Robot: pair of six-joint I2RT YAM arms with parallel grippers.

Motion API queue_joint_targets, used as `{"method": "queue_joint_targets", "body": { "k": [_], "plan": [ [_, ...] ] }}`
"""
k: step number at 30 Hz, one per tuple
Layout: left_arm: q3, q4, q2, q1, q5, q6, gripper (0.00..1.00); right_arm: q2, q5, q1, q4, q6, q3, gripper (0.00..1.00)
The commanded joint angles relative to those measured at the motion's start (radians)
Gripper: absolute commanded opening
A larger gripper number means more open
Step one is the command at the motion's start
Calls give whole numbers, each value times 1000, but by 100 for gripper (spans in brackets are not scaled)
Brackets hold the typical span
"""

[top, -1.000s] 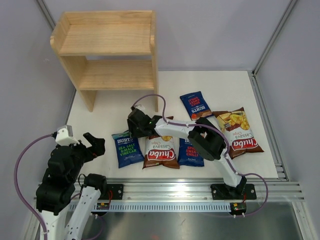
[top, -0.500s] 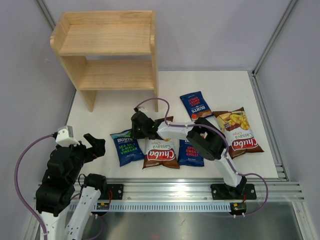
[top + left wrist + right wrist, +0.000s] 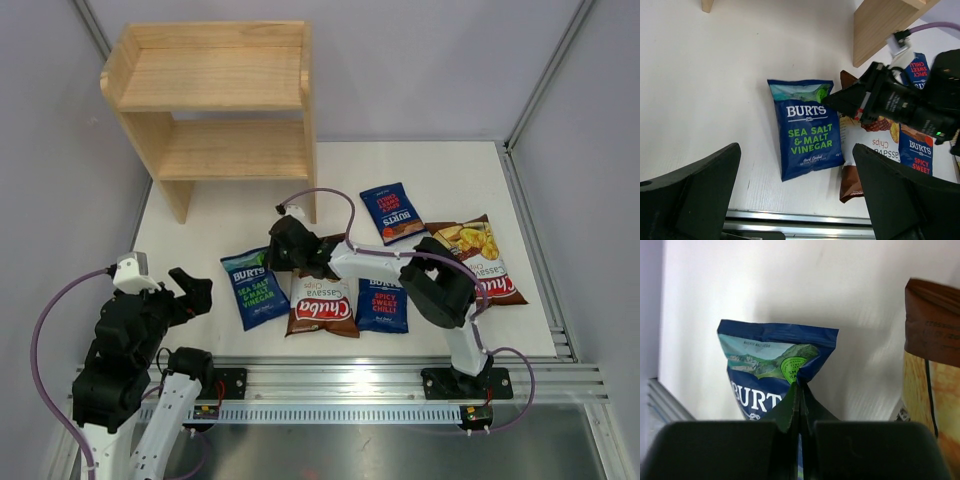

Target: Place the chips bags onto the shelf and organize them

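The green-lettered Burts chips bag [image 3: 250, 288] lies flat on the white table at front left. My right gripper [image 3: 275, 256] is shut on its top right corner, and in the right wrist view the fingers [image 3: 800, 392] pinch the crumpled edge of the bag [image 3: 760, 357]. Right of it lie a Chuba bag [image 3: 322, 305] and a red-lettered Burts bag [image 3: 381, 303]. Farther back are another Burts bag [image 3: 392, 212] and a second Chuba bag [image 3: 478, 262]. The wooden shelf [image 3: 215, 100] stands at the back left with both tiers bare. My left gripper [image 3: 186, 291] hovers open, left of the bags.
A metal rail [image 3: 400, 385] runs along the table's near edge. Grey walls close in the left and right sides. The shelf's right leg [image 3: 311, 190] stands just behind my right wrist.
My right gripper went from open to shut on the green-lettered bag's corner and rose slightly. The bag turned and shifted a little. The left arm stayed still.
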Motion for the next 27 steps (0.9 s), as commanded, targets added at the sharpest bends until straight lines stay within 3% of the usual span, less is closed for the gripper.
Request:
{"method": "queue_joint_targets", "body": {
  "k": [1, 8, 12, 17, 18, 20, 21, 23, 24, 27],
  "plan": [
    [-3, 35, -9, -1, 39, 22, 99, -143, 67, -2, 94, 27, -16, 0],
    [-12, 76, -13, -1, 127, 2, 99, -366, 215, -4, 82, -9, -67, 0],
    [-85, 217, -52, -1, 322, -63, 99, -503, 318, -11, 58, -31, -84, 0],
    [-387, 707, -69, -1, 624, -303, 99, -687, 417, -27, 56, -65, -87, 0],
    [-430, 900, -61, -1, 658, -344, 99, -706, 421, -30, 48, -75, -78, 0],
    [-511, 1106, -37, -2, 706, -473, 99, -753, 447, -31, 24, -98, -61, 0],
    [-577, 1326, -29, -5, 735, -514, 99, -769, 456, -33, 22, -101, -56, 0],
    [-634, 1517, -1, -28, 725, -606, 99, -816, 475, -34, 25, -99, -61, 0],
    [-662, 1672, 47, -41, 702, -620, 99, -830, 478, -33, 27, -92, -64, 0],
    [-685, 1936, 200, -132, 634, -643, 99, -873, 466, -34, 45, -69, -64, 0]
  ]
}}
